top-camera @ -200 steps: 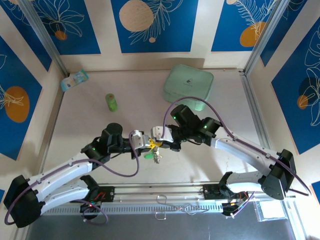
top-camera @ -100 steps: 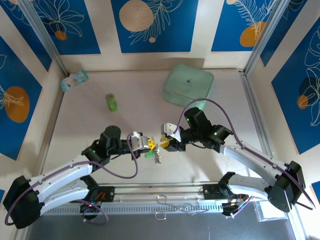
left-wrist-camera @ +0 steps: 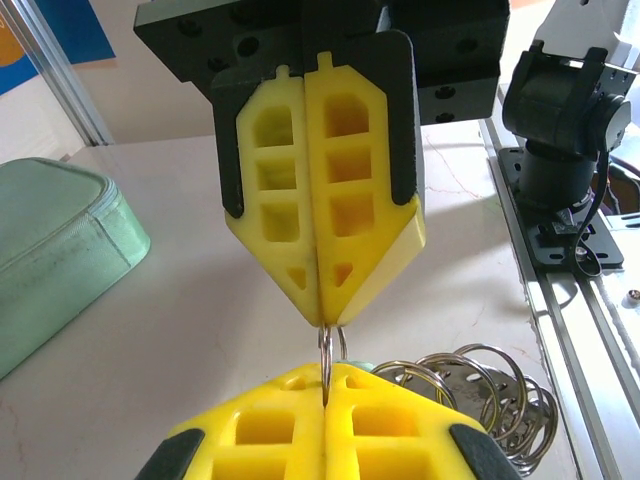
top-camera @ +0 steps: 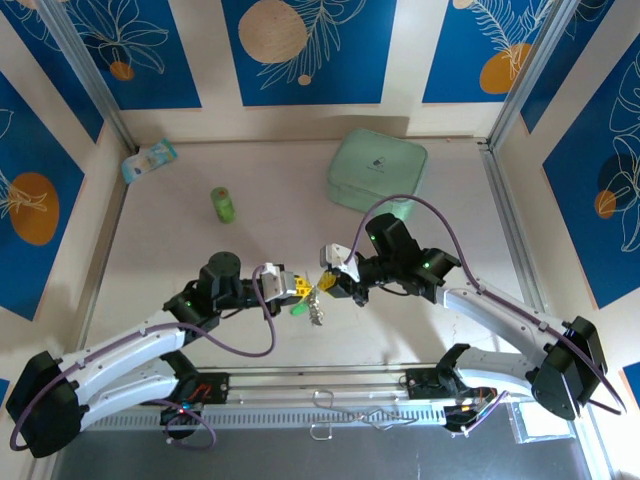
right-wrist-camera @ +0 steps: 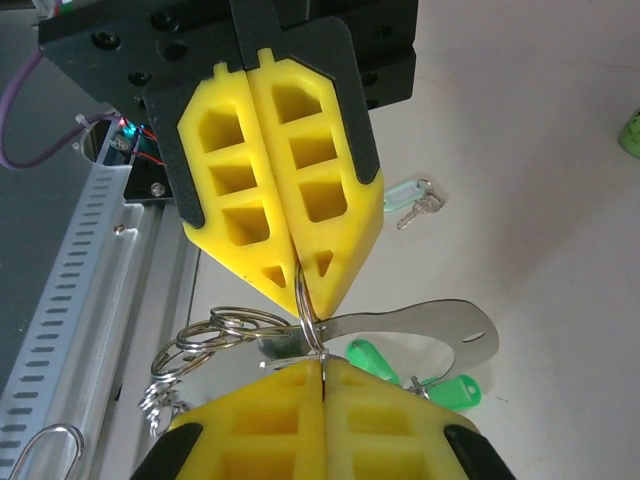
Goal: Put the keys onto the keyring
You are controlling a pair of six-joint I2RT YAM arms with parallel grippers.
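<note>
The keyring (left-wrist-camera: 326,350), a thin silver ring, is pinched edge-on between my two yellow-fingered grippers, which meet tip to tip well above the table. My left gripper (left-wrist-camera: 327,378) is shut on its left side and my right gripper (left-wrist-camera: 322,318) is shut on its right side. In the right wrist view the right gripper (right-wrist-camera: 322,368) and left gripper (right-wrist-camera: 300,275) clamp the same keyring (right-wrist-camera: 303,305). A flat silver plate (right-wrist-camera: 430,325), several split rings (right-wrist-camera: 215,335) and green-headed keys (right-wrist-camera: 372,358) hang below. One pale-headed key (right-wrist-camera: 412,200) lies loose on the table.
A mint-green case (top-camera: 377,170) sits at the back, right of centre. An upright green cylinder (top-camera: 223,205) and a small packet (top-camera: 148,160) stand at the back left. The metal rail (right-wrist-camera: 90,250) runs along the near table edge, in front of the hanging bunch (top-camera: 315,314).
The right arm drew back to the right and its gripper came onto the ring again from there. The left arm and the hanging bunch have hardly moved.
</note>
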